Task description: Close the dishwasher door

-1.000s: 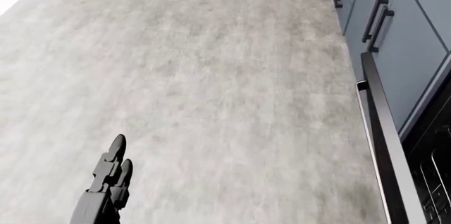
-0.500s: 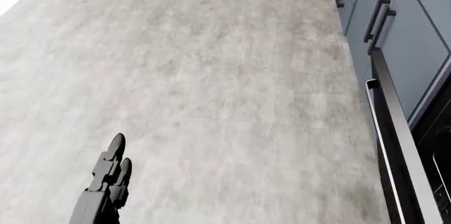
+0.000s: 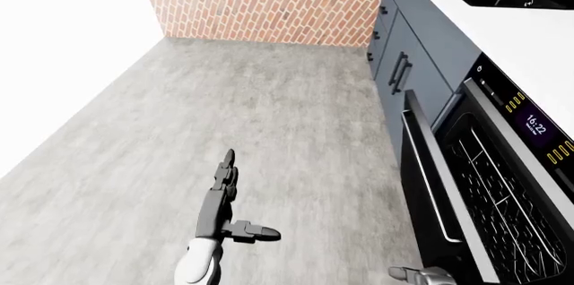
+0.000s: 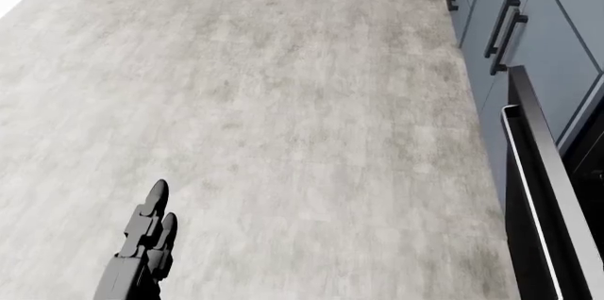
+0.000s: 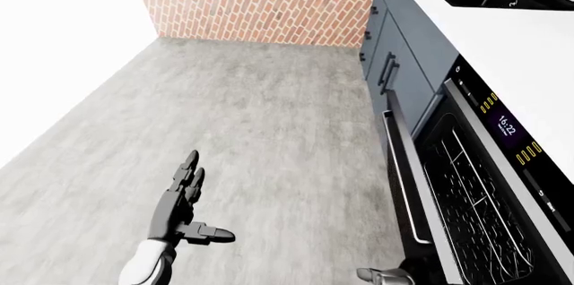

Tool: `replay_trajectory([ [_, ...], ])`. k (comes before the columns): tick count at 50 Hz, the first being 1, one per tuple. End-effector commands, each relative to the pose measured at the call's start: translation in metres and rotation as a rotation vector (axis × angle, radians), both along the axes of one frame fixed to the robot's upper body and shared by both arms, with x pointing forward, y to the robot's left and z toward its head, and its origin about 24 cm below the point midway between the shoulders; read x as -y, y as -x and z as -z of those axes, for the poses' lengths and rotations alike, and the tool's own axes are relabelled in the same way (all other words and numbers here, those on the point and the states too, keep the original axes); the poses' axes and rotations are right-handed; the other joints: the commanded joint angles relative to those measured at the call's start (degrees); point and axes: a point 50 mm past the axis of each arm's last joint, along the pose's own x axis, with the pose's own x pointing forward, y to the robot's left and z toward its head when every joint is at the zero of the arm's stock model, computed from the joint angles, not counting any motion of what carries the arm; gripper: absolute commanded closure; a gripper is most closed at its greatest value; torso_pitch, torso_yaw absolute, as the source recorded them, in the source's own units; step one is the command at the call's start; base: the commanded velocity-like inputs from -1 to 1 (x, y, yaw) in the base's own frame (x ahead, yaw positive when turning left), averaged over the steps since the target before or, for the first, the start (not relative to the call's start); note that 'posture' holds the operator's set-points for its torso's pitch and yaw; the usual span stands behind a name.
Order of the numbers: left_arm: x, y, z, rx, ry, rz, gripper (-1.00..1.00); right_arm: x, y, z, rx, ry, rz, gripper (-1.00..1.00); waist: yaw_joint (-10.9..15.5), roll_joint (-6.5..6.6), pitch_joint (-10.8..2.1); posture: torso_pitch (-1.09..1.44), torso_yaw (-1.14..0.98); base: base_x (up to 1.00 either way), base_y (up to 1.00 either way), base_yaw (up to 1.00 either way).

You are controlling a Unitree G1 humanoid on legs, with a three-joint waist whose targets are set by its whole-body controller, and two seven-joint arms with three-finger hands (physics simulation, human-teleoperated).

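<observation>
Nearest, the right hand (image 3: pixel 420 274) sits just beside the door's (image 3: pixel 428 191) near end (its finger state cannot be told). The left hand (image 3: pixel 224 199), fingers spread, hangs well left. The partly open door runs near-to-far along the right.

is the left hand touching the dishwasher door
No: in the left-eye view the left hand hangs open over bare floor, well left of the dishwasher door, with grey floor showing between them.
</observation>
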Motion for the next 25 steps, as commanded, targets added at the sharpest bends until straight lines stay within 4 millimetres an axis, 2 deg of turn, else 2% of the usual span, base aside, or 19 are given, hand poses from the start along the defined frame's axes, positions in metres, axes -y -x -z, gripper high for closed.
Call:
replay_trajectory([
  [1,0.001,-0.004,-0.016,0.086,0.001,0.005,-1.00,0.024,0.008,-0.009,-0.026,0.117,0.070,-1.00,-0.73,-0.70,-0.66,0.00,0.00,0.00,0.00,0.00],
  [25,0.001,-0.004,-0.017,0.091,0.001,0.004,-1.00,0.035,0.016,-0.012,-0.047,0.170,0.086,-1.00,-0.74,-0.70,-0.46,0.00,0.00,0.00,0.00,0.00],
])
